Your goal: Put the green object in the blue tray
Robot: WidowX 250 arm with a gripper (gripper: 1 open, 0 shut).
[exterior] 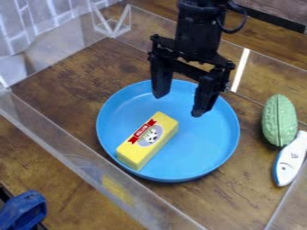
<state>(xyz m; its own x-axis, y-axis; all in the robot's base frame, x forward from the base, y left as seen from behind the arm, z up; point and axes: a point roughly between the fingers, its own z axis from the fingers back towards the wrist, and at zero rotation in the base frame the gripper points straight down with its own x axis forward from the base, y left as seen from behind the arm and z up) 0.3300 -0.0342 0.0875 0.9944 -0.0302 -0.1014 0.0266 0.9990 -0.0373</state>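
The green object (279, 119), a pale-green ridged oval, lies on the wooden table at the right, just outside the blue tray (222, 144). The tray is a wide round blue dish in the middle of the view. My black gripper (182, 101) hangs pointing down over the tray's far part, open, with nothing between its fingers. It stands well to the left of the green object and does not touch it.
A yellow block (147, 139) with a label lies inside the tray at its left. A white-and-blue fish-shaped item (289, 159) lies right of the tray, below the green object. A clear plastic wall (72, 171) runs along the table's near-left side.
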